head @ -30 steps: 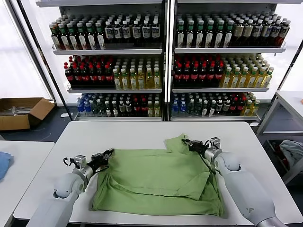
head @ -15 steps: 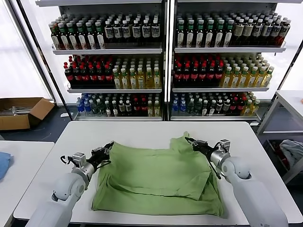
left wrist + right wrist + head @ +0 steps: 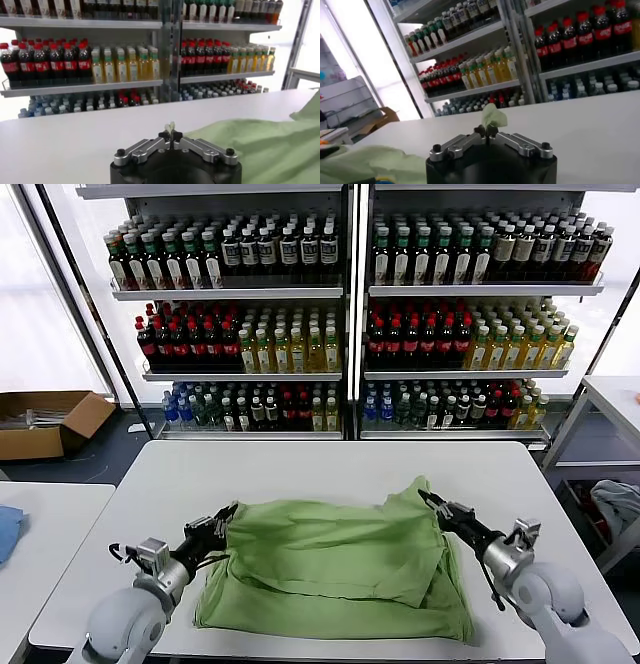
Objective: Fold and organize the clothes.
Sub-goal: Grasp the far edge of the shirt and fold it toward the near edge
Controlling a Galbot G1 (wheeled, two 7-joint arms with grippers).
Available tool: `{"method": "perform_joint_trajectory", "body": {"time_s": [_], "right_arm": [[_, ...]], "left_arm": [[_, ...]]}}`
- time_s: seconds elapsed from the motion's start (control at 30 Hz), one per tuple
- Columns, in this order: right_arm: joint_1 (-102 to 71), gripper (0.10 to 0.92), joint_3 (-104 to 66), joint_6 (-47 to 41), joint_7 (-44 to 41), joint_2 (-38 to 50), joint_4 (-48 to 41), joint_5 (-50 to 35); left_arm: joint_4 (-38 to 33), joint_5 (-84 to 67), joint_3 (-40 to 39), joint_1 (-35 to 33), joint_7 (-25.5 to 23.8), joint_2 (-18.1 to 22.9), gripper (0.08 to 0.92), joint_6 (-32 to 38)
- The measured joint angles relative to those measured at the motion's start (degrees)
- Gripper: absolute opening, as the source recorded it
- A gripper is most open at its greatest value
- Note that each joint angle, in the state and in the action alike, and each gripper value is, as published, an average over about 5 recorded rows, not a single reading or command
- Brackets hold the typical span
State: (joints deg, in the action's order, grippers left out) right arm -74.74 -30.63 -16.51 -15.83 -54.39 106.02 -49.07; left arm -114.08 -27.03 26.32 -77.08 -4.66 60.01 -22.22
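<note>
Shirt [image 3: 335, 569], light green, is spread across the near half of the white table [image 3: 300, 469], with its far edge lifted and drawn toward the near side so that a folded upper layer lies over the lower one. The far-left corner is pinched between the closed fingers of the left gripper [image 3: 222, 519], a small tuft of fabric being visible between the fingertips in the left wrist view [image 3: 171, 131]. The far-right corner is likewise clamped by the right gripper [image 3: 428, 501], raised into a peak, with green cloth protruding from the closed tips [image 3: 487, 131]; shelves of bottles [image 3: 350, 314] are seen beyond the table.
</note>
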Motion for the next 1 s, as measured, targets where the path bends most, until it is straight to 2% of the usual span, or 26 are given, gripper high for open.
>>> {"method": "perform_joint_trajectory", "body": {"time_s": [0.3, 0.6, 0.7, 1.0], "right_arm": [[-12.31, 0.11, -3.55, 3.0, 1.39, -0.13, 5.04, 3.61], [-16.93, 0.117, -4.97, 3.86, 1.84, 0.43, 7.2, 5.94], [-17.63, 0.17, -5.33, 4.04, 2.07, 0.45, 7.57, 6.33], [-17.69, 0.427, -7.79, 5.69, 1.27, 0.68, 6.95, 6.61]], "left_arm": [[-3.5, 6.72, 2.04, -8.81, -1.67, 1.17, 0.088, 0.28], [-5.25, 12.07, 3.93, -13.18, -2.13, 1.8, 0.093, -0.48], [-5.86, 13.52, 4.3, -14.19, -2.2, 2.26, 0.136, -0.83], [-7.98, 15.03, 6.69, -16.06, -2.04, 3.38, 0.39, -2.17]]}}
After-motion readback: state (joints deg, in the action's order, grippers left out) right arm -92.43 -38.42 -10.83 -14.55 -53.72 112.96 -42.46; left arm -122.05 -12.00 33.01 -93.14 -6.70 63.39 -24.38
